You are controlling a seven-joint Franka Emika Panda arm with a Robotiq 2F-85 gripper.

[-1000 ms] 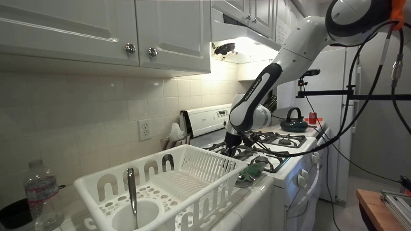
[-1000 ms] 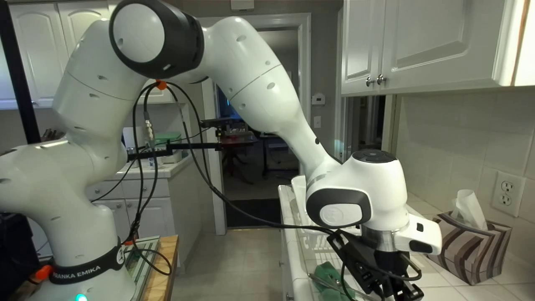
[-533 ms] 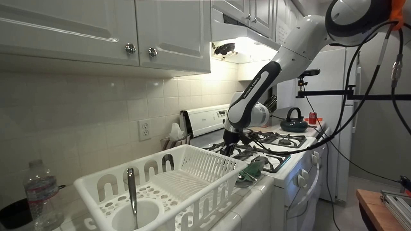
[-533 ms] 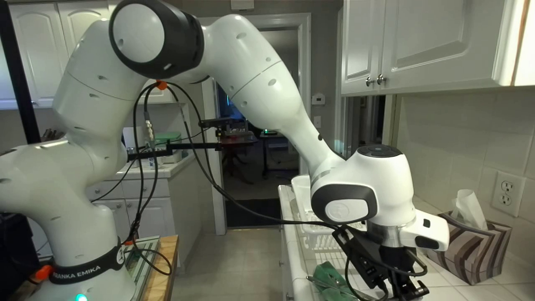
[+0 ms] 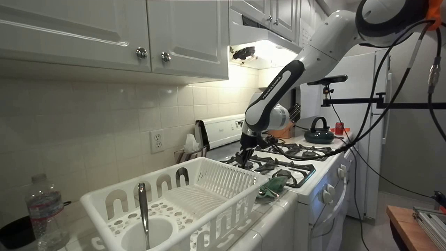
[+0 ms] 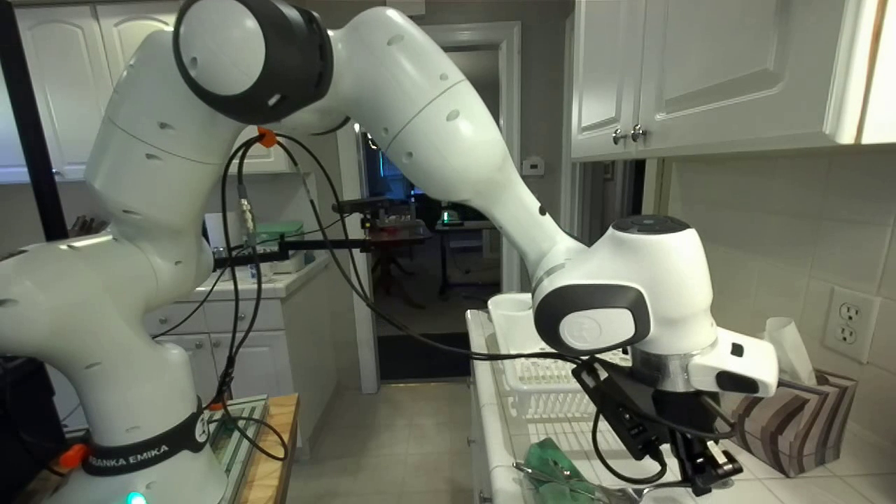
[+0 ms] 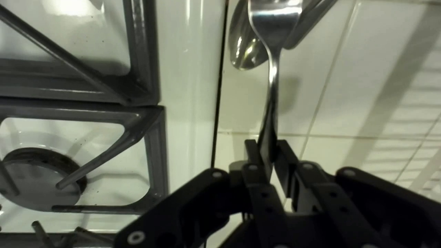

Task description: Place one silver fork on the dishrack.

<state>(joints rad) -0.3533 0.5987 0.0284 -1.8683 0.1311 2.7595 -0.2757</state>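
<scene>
1. Broadly, white kitchen cabinets point(image 6: 700, 84) jut out above a tiled wall point(image 5: 87, 139); a single arm point(image 6: 434, 133) reaches in, so none other is nearer.
2. Below, a white-tiled table point(image 7: 356, 82) meets the stove point(image 5: 324, 174) at a dark seam.
3. Along that wall, the white dishrack point(image 5: 191, 200) stands lengthwise on the table. Its slatted end is nearer to the grasp; its cutlery cup point(image 5: 162, 230), with a silvery utensil point(image 5: 143, 205) leaning in it, is at the far end.
4. Past the slatted end, the hand point(image 7: 268, 151) points down, clamped on the handle of the silver fork point(image 7: 272, 88).
5. Finally, the fork is outside the rack, in that grip. Its head reaches away from the hand toward a green cloth point(image 6: 540, 453) at the table's front edge, so its long axis runs roughly parallel to the seam and across the rack's length. The head shows over what looks like a spoon point(image 7: 244, 46); whether they touch, I cannot tell. The coming move seems to turn on that crosswise lie: lifted over the slatted end, the fork could probably be laid across the rack, whereas the cup would call for a longer carry and an upending.
</scene>
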